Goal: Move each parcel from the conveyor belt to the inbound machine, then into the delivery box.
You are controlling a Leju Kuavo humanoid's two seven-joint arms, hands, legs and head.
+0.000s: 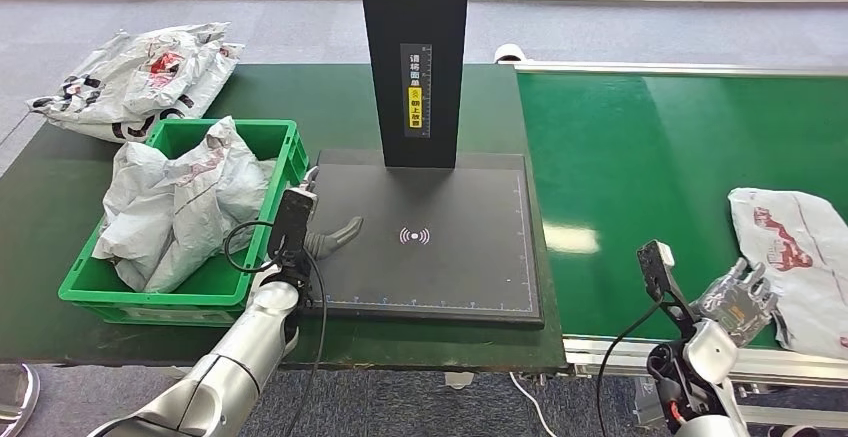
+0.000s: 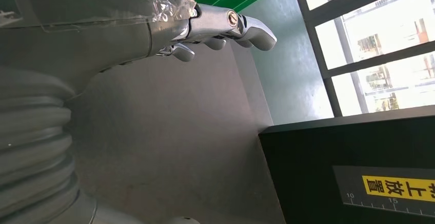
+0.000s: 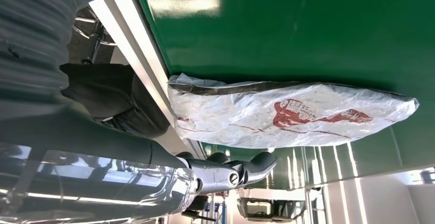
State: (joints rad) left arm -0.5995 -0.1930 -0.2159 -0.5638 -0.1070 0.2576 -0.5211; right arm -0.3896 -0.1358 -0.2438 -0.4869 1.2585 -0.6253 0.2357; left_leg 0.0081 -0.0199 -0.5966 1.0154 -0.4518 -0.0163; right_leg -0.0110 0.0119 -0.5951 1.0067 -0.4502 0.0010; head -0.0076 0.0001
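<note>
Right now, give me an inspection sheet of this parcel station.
Surface: dark green table; bright green conveyor belt.
Job's things: white plastic parcel with red print lying on the belt; flat black inbound machine pad bare; green plastic delivery box holding white parcels.
Clutter: more white parcels heaped behind the box.
Hands: left hand over the pad, holding nothing; right hand beside the belt parcel, fingers apart.
Cables: black cable looping at the left wrist.
Surroundings: grey floor, windows.
</note>
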